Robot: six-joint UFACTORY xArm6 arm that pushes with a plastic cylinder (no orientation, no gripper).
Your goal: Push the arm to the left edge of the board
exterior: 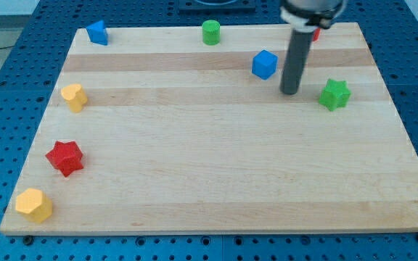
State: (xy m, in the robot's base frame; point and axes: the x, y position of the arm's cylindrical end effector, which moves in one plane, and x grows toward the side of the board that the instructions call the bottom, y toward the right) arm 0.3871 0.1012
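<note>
Tip [290, 92] is sitting on the board [216, 181] toward the view's top right, touching nothing. It's standing between the blue cube [265, 64] just to its left and the green star [334, 94] to its right. A red block [316, 33] is peeking out behind the rod. Board's left edge is well apart; yellow blocks [74, 96] [34, 205], red star [65, 158] and another blue block [97, 32] are lining it. Green cylinder [210, 32] is sitting top centre.

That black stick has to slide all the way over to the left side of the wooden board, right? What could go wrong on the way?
My tip sits just right of the blue cube, so a leftward sweep angled slightly up could clip it and drag it along. At the left edge wait the yellow block and the red star; arriving at their height might shove one off the board.
</note>
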